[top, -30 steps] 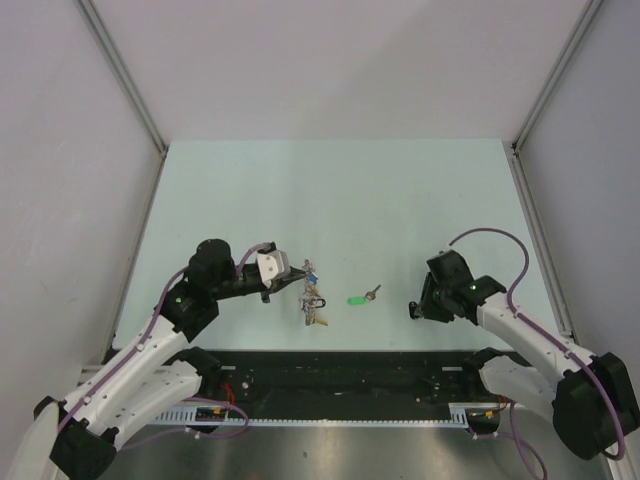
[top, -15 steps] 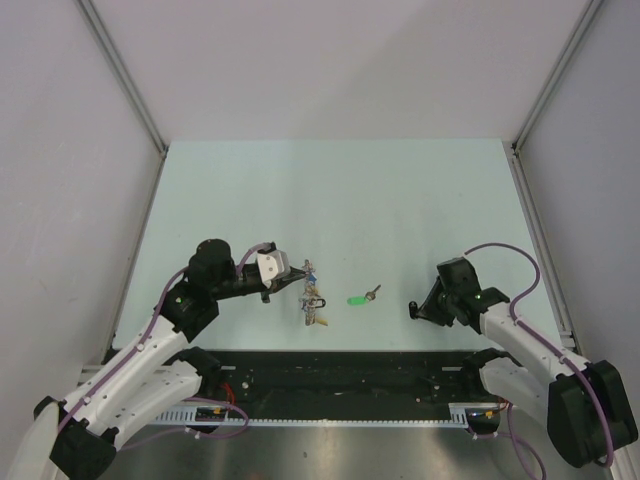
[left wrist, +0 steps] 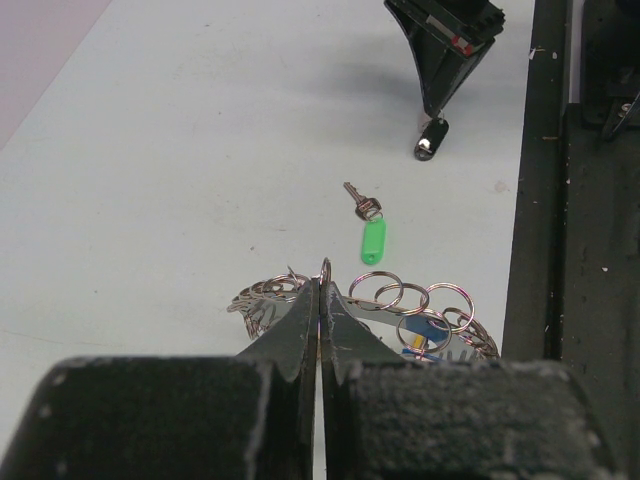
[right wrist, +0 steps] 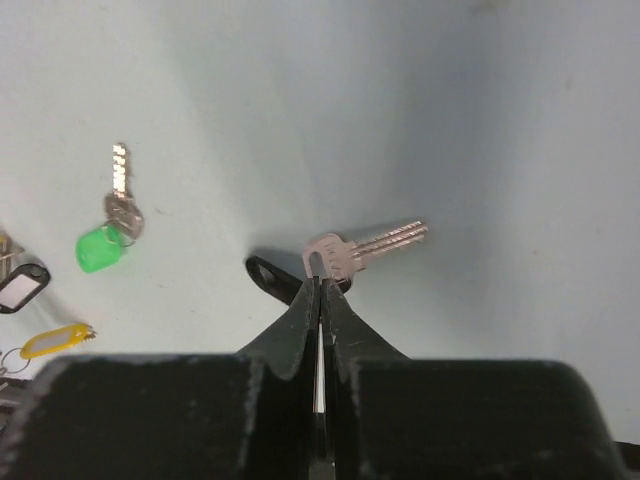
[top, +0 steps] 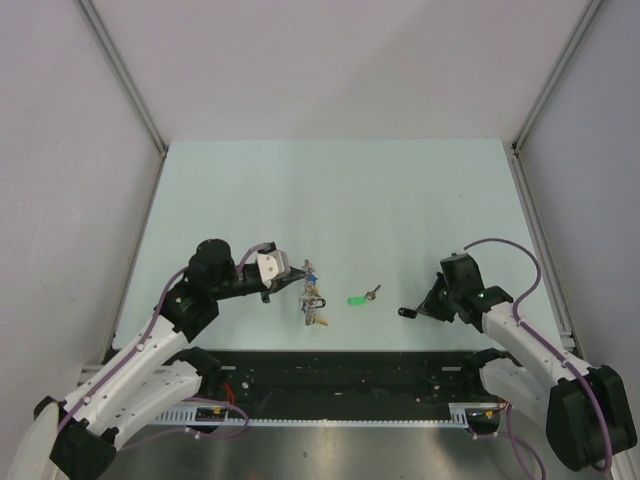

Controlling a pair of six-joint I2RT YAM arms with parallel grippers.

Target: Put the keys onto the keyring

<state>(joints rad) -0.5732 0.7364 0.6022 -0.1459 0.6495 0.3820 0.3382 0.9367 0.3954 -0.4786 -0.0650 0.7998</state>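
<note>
Right wrist — right claw (right wrist: 320,288) is pinching a silver key (right wrist: 348,249) by its head.
The left claw (left wrist: 320,286) is clamping the keyring (left wrist: 262,298) — a green key (right wrist: 100,246) is lying at the pinched key's nine o'clock.

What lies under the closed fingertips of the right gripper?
A silver key sticks out past the tips of the right gripper, and a black tag pokes out beside it. The fingers cover whatever joins them and the spot being pinched.

No text, number or brand can be read on the keys (right wrist: 362,244) or the keyring (top: 312,299).
</note>
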